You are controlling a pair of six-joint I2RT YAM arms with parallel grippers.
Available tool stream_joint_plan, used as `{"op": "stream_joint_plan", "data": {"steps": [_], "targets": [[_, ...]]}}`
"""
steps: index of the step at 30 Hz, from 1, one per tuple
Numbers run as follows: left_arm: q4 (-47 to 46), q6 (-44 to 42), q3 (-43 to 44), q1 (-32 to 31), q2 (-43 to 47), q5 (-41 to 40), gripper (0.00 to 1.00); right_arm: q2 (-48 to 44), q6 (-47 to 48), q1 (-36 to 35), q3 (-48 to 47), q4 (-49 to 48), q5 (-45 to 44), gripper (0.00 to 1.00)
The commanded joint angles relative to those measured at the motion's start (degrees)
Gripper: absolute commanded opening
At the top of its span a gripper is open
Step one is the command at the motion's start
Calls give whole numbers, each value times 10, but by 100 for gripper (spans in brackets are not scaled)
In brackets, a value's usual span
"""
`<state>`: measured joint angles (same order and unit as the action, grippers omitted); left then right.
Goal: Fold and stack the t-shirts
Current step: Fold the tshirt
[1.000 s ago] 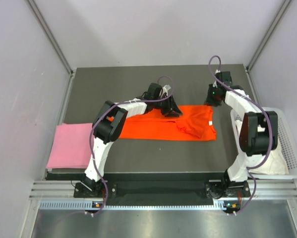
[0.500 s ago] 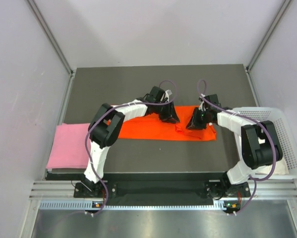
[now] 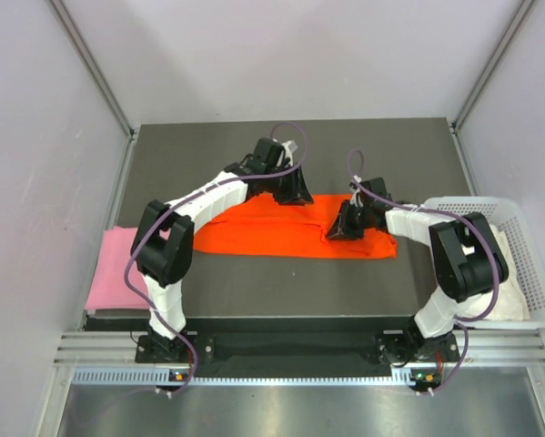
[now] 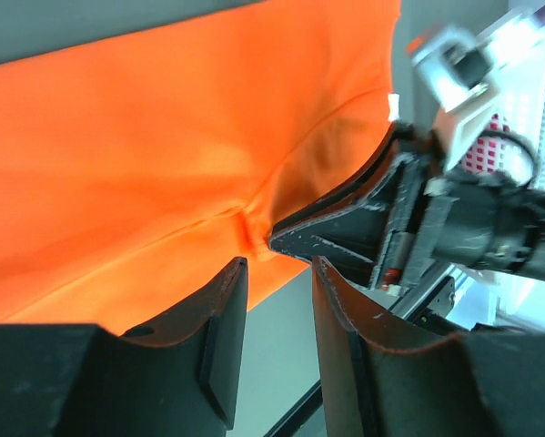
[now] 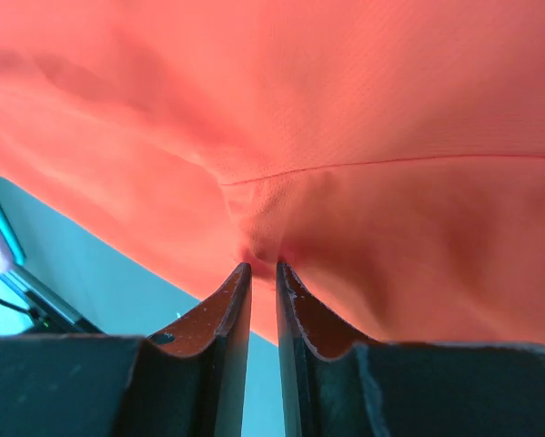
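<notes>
From above, the left hand (image 3: 295, 193) reaches its fingertips out past its own wrist over the orange t-shirt, and they can be seen there. At nine o'clock, the left arm (image 3: 167, 246) covers the inner edge of the pale pink folded t-shirt (image 3: 117, 264). At three o'clock, the right arm (image 3: 468, 264) masks part of the white fabric bundle (image 3: 507, 305), its shape untellable. On the right wrist camera, the bright orange-red fabric t-shirt (image 5: 345, 109) spills past three edges, blurred.

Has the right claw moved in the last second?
Yes. The right claw came left and nearer, away from the white basket, onto the orange t-shirt.
</notes>
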<state>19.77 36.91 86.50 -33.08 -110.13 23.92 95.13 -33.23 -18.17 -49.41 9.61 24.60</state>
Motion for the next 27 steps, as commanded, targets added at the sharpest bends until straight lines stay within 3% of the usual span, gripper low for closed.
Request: {"op": "stream_joint_plan", "data": {"steps": [1,6,13,23,27], "targets": [[12,-6,-39,32,53,-12,39,19,-1,-29,6,-34,9,18],[4,7,-89,93,80,6,39,7,25,-25,-2,-11,-19,18],[61,-43,-80,183,77,14,40,-54,93,20,-84,124,-131,24],[120,-96,-84,264,26,3,38,-72,118,72,-80,175,-146,25],[141,-91,-115,274,33,-59,38,-69,122,75,-89,190,-144,25]]}}
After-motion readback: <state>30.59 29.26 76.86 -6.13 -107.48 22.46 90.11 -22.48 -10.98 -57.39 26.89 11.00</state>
